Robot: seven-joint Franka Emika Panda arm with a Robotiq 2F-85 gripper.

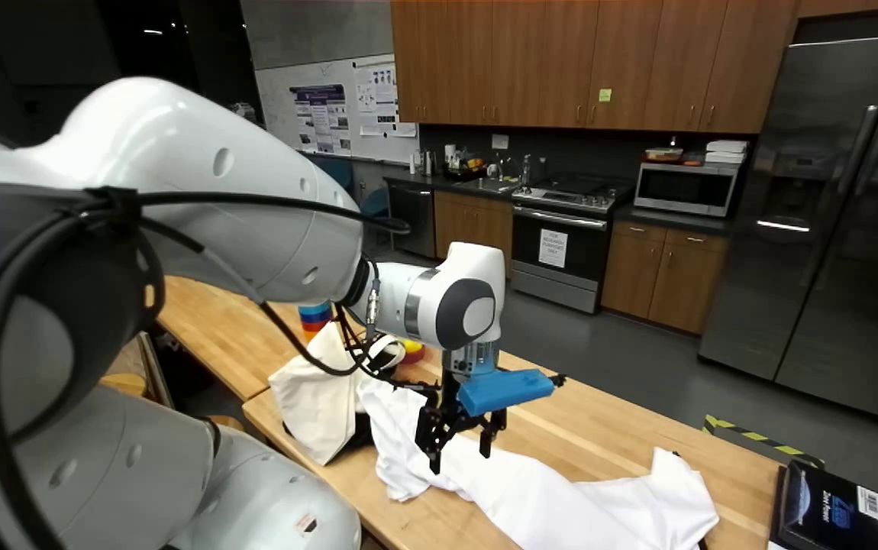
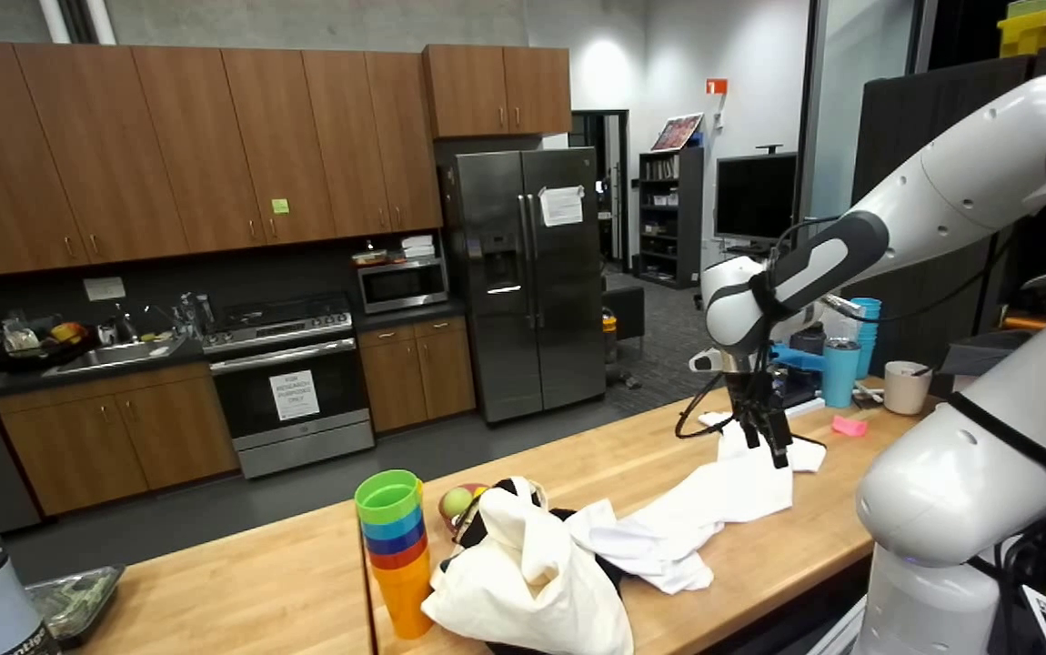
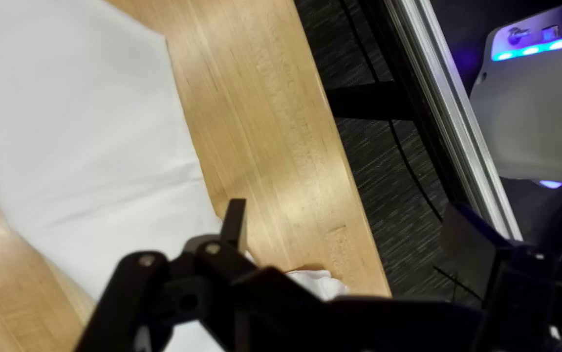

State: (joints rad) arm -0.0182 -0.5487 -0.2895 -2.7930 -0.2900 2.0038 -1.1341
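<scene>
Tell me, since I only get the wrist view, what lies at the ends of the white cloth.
Observer: In both exterior views, a cream bag lies by one end of the white cloth.
Operator: Is there anything stacked near that bag?
Observer: Yes, a stack of colored cups, green on top, shows near it in an exterior view.
Operator: And out past the cloth's other end?
Observer: A black box lies there, seen in an exterior view.

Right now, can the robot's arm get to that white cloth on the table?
Probably yes. The gripper hangs open close to the white cloth, and nothing visible stands between them. It may need to shift sideways, since the wrist view shows bare table between its fingers.
</scene>
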